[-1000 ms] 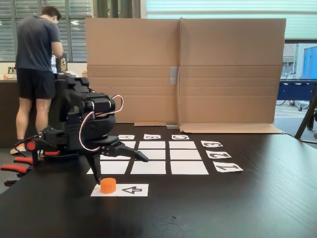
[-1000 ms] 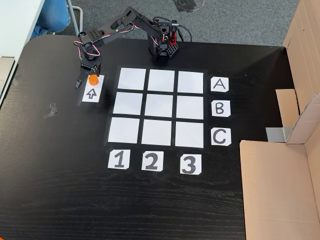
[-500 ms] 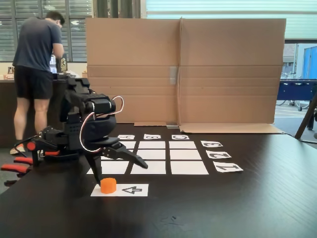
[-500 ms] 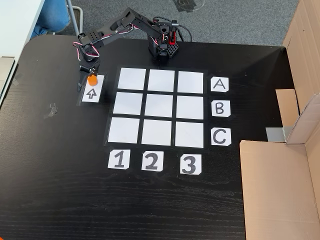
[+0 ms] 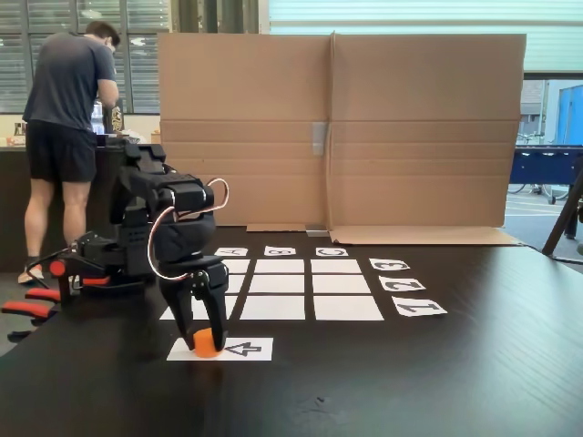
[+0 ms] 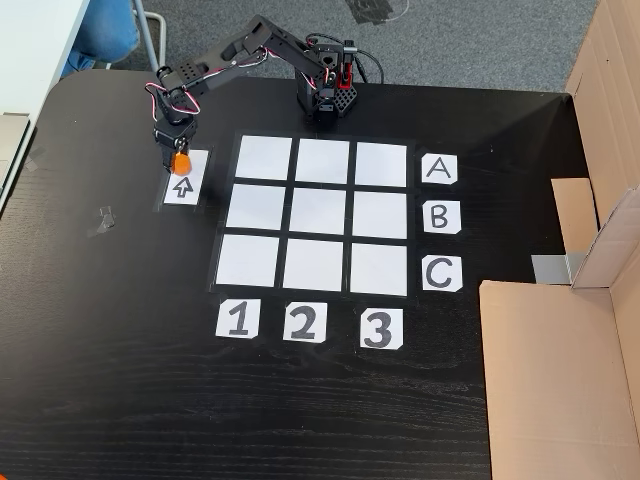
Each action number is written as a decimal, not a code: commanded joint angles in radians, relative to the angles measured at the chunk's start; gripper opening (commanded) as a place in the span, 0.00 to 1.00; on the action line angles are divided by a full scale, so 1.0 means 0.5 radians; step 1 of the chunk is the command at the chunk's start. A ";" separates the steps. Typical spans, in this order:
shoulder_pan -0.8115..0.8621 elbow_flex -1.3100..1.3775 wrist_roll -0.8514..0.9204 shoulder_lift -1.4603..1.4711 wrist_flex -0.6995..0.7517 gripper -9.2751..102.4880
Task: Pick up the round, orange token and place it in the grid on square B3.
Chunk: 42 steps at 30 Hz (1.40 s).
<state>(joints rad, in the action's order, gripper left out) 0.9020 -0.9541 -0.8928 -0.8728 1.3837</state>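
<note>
Since the earlier frames my pincer (image 5: 208, 339) has drawn its two fingers in from a wide spread and dropped to the token (image 5: 206, 343); they now stand one on each side of it, and I judge them clamped on it or nearly so. In the steep fixed view the token (image 6: 181, 160) sits on the arrow sheet (image 6: 184, 178), near the table's (image 6: 100, 330) far left corner, just beside the grid (image 6: 313, 214).

Handling, as a judgement: the token is a short rigid cylinder, probably light, with a smooth curved wall. I hold it across the wall, low, fingers square to it, so it cannot roll out. It is not fragile, so a firm squeeze is acceptable.

Clearances: the token rests on the sheet end away from the arrow. Square B3 (image 6: 379, 215) lies in the grid column next to the lettered cards, level with card B (image 6: 439, 216), well apart from the token. The route crosses flat paper only, so a modest lift suffices. My arm base (image 6: 322, 98) stands at the far edge, beside the grid. The cardboard screen (image 6: 560, 370) lines the right side, beyond the cards. A person (image 5: 66, 109) stands behind the table, well apart.
</note>
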 commanded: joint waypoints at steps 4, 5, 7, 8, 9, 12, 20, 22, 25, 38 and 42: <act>-0.092 -0.043 0.031 -0.356 0.003 0.07; -0.110 -0.049 0.031 -0.396 0.006 0.07; -0.156 -0.058 0.031 -0.476 0.006 0.07; -0.181 -0.067 0.031 -0.525 0.006 0.07; -0.215 -0.074 0.031 -0.580 0.012 0.07; -0.319 -0.104 0.031 -0.739 0.031 0.07; -0.795 -0.374 -0.006 -1.255 0.034 0.07; -0.963 -0.417 -0.037 -1.365 0.067 0.07; -1.230 -0.420 -0.110 -1.473 0.120 0.07; -2.356 -0.399 -0.632 -1.494 0.239 0.07; -2.583 -0.399 -0.807 -1.310 0.236 0.07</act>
<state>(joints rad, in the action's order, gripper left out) -0.3191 -1.1658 -1.2287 -1.5769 1.4956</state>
